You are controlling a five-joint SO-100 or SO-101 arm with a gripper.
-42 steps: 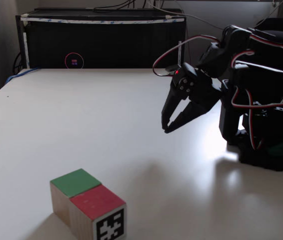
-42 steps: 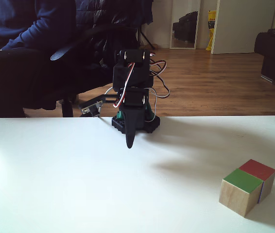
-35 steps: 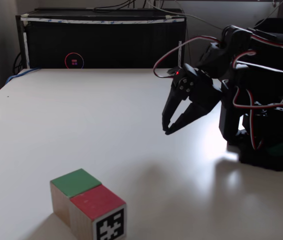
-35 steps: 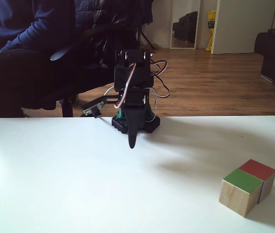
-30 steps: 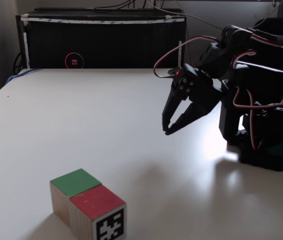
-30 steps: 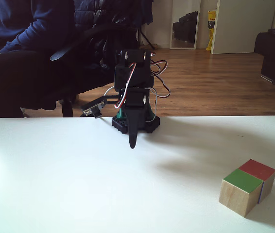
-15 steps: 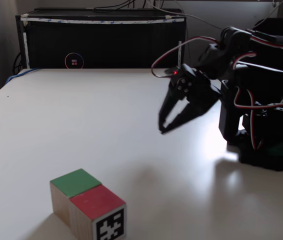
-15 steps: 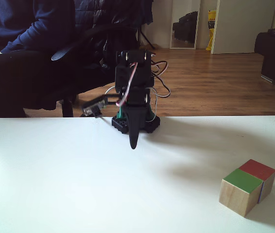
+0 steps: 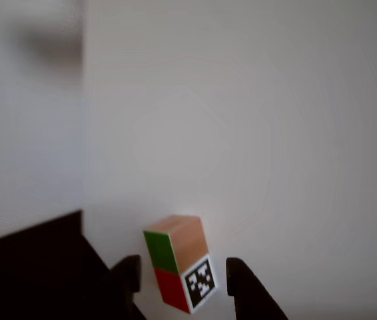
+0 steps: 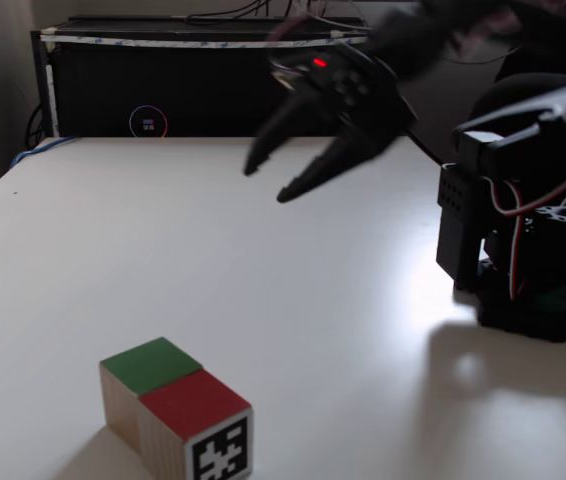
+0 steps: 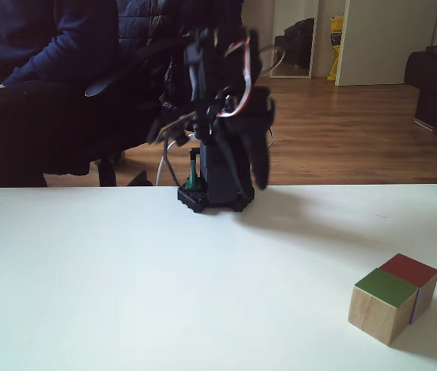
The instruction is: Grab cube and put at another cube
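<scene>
the end effector has risen and swung out over the table since half a second ago, when it hung low near the arm's base; it is now raised, blurred by motion, with its fingers spread apart and nothing between them. in the other fixed view the end effector has likewise lifted and shifted rightward. the cube lies well below and ahead of the end effector, unmoved, touching another cube side by side. in the other view the end effector has its two fingertips either side of the pair, the cube just beyond them, another cube between them.
</scene>
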